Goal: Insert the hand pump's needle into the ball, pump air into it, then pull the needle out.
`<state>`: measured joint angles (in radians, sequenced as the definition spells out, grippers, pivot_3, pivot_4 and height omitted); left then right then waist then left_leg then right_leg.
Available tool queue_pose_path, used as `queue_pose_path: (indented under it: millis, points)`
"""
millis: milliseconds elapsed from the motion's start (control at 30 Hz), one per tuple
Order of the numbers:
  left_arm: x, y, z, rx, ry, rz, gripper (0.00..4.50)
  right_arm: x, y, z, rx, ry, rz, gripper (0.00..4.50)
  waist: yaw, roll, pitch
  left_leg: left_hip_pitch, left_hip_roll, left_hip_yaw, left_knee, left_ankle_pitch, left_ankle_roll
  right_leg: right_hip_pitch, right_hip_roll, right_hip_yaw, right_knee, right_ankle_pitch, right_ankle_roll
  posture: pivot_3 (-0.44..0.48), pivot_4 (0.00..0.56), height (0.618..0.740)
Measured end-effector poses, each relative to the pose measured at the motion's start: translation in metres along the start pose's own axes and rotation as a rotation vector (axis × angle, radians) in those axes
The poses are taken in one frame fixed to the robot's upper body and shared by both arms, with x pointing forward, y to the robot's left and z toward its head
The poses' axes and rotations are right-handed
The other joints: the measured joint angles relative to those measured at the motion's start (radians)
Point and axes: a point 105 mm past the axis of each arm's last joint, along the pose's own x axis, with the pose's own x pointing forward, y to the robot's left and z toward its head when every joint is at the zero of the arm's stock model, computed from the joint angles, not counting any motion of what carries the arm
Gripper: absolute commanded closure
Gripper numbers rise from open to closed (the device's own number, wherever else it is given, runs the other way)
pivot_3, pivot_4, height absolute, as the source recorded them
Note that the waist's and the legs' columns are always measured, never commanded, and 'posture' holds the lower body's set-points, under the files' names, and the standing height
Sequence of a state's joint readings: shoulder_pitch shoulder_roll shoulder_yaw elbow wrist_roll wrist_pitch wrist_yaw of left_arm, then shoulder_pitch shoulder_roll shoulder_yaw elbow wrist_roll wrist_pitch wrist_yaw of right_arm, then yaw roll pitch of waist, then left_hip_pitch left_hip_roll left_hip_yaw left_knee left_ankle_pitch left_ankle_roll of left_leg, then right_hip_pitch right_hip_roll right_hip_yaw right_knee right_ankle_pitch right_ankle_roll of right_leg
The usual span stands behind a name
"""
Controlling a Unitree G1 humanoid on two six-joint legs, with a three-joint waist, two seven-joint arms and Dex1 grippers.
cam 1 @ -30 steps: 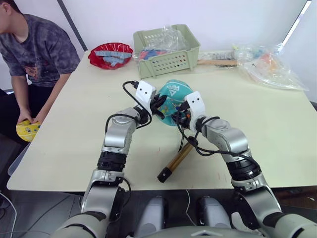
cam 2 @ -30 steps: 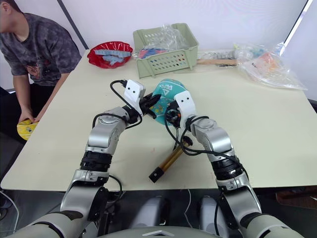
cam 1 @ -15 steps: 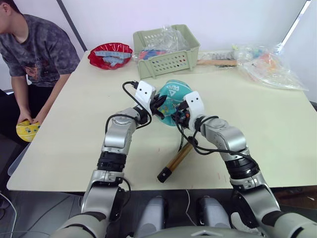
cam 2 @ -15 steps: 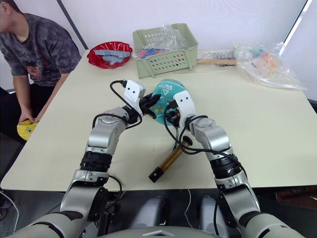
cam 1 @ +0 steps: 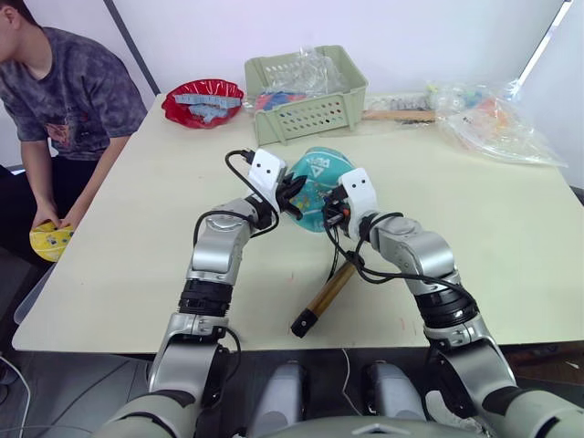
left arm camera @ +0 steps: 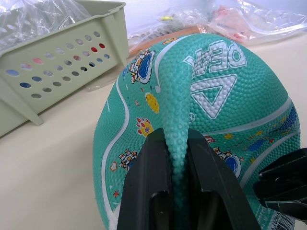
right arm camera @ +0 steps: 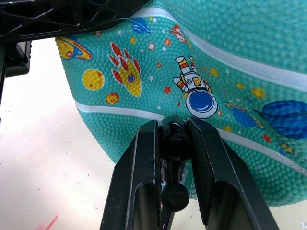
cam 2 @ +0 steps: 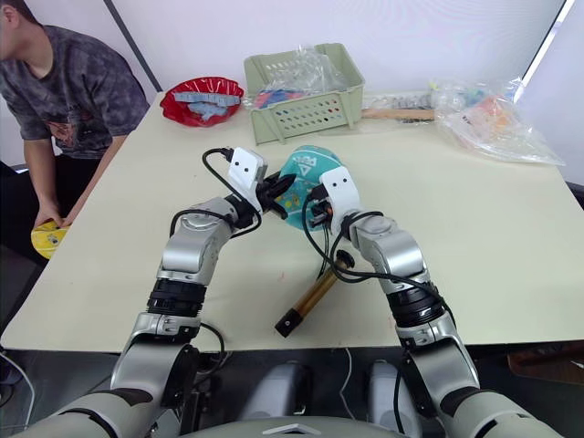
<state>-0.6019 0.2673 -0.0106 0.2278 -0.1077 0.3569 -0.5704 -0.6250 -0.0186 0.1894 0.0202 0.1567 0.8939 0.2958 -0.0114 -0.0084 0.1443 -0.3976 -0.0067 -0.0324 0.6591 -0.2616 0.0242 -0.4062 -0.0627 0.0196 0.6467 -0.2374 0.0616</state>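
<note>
Only the right gripper has closed over the last second: needle end stays in the ball, so removal looks about to start.
Table (cam 1: pixel 511 246) carries the soft ball (cam 1: pixel 319 178); left gripper (left arm camera: pixel 173 158) stays clenched on a pinched ridge of it, right gripper (right arm camera: pixel 175 143) clamps the hose tip against the skin. Pump (cam 1: pixel 324 297) lies near the front edge.
</note>
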Motion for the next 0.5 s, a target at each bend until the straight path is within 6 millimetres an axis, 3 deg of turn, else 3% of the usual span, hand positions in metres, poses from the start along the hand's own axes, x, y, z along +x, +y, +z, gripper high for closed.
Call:
queue_pose_path:
  millis: [167, 267, 300, 500]
  points:
    - [0.0, 0.0, 0.0, 0.0, 0.0, 0.0, 4.5, -0.001, -0.003, -0.001, -0.068, 0.022, -0.009, 4.17, 0.0, 0.0, 0.0, 0.0, 0.0, 0.0, 0.0, 0.0, 0.0, 0.0, 0.0, 0.0, 0.0, 0.0, 0.0, 0.0, 0.15, 0.74]
    - [0.0, 0.0, 0.0, -0.001, 0.001, 0.0, 4.5, -0.001, -0.004, 0.002, -0.181, 0.046, -0.002, 4.17, 0.001, 0.0, 0.0, 0.0, -0.001, -0.001, 0.001, 0.0, 0.0, 0.001, 0.0, 0.0, 0.0, 0.0, 0.0, 0.0, 0.15, 0.74]
    - [0.001, 0.0, 0.0, -0.001, 0.001, -0.002, 4.5, -0.001, -0.002, 0.003, -0.3, 0.08, 0.024, 4.17, 0.001, 0.0, 0.0, 0.0, -0.001, -0.001, 0.001, 0.0, 0.0, 0.001, 0.0, -0.001, 0.0, 0.0, 0.0, 0.0, 0.15, 0.74]
    - [0.001, 0.001, -0.001, -0.003, 0.008, -0.003, 4.5, 0.005, -0.001, 0.012, -0.465, 0.175, 0.072, 4.17, 0.0, 0.0, 0.0, 0.001, -0.001, -0.002, 0.001, 0.0, 0.0, 0.002, 0.0, -0.001, 0.0, 0.0, 0.0, 0.0, 0.15, 0.74]
